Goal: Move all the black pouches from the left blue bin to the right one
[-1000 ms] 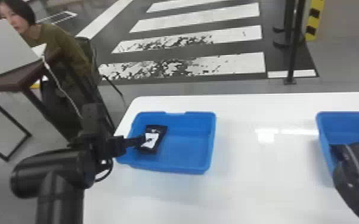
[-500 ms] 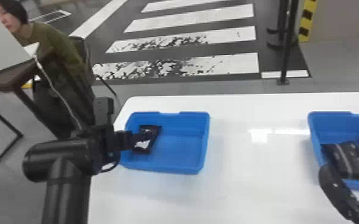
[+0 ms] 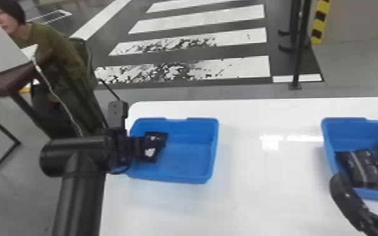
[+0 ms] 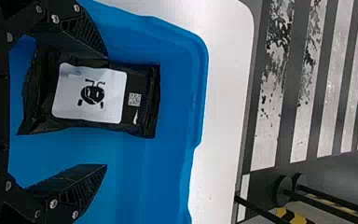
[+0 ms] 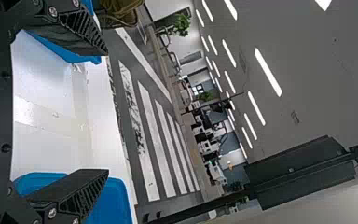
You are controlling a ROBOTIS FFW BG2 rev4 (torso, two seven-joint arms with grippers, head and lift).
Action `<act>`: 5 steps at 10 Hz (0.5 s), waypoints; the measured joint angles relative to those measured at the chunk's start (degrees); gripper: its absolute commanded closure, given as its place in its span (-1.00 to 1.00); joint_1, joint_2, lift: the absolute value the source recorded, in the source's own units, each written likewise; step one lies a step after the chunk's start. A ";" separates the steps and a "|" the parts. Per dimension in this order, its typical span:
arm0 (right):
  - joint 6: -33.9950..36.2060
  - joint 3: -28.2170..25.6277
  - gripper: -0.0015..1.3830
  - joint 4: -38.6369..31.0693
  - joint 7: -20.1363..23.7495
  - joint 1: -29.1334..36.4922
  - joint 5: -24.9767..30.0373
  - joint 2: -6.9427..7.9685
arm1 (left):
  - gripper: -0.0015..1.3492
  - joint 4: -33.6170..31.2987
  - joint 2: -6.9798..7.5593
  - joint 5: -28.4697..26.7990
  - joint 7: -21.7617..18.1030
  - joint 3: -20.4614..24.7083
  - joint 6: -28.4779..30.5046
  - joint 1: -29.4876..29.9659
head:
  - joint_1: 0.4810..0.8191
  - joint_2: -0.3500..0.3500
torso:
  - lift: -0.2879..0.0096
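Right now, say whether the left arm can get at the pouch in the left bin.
Likely yes: the left tool is open at the black pouch and nothing lies on it, though one finger sits close to its edge and may need shifting.

Indoor room, worn white crosswalk (image 3: 210,17) on dark floor, white table (image 3: 254,185) up front.
From where I stand: dark brown desk (image 3: 9,80) with dangling white cable (image 3: 56,99), head view left; black post (image 3: 299,53), yellow-black hazard stripes (image 3: 319,20) behind. Right wrist view: gray ceiling (image 5: 312,70), rows of strip lights (image 5: 267,72), leafy plant (image 5: 182,25).
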 measured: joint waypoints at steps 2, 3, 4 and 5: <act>0.37 0.18 -0.81 0.19 0.17 -0.09 -0.55 -0.09 | -0.60 2.61 -0.11 -1.67 0.07 -0.60 0.94 -1.90 | 0.27 0.83 | -0.01; 0.59 0.18 -0.81 0.28 0.33 -0.10 -0.84 -0.11 | -0.43 3.58 -0.30 -2.86 0.10 -0.44 1.87 -2.42 | 0.27 0.85 | -0.01; 0.79 0.18 -0.81 0.48 0.44 -0.10 -1.14 -0.11 | -0.03 4.74 -0.50 -3.56 0.15 -0.17 2.44 -2.80 | 0.27 0.87 | -0.01; 0.99 0.18 -0.81 0.64 0.47 -0.10 -1.38 -0.11 | 0.24 5.64 -0.64 -4.03 0.20 0.00 2.90 -3.17 | 0.27 0.89 | -0.01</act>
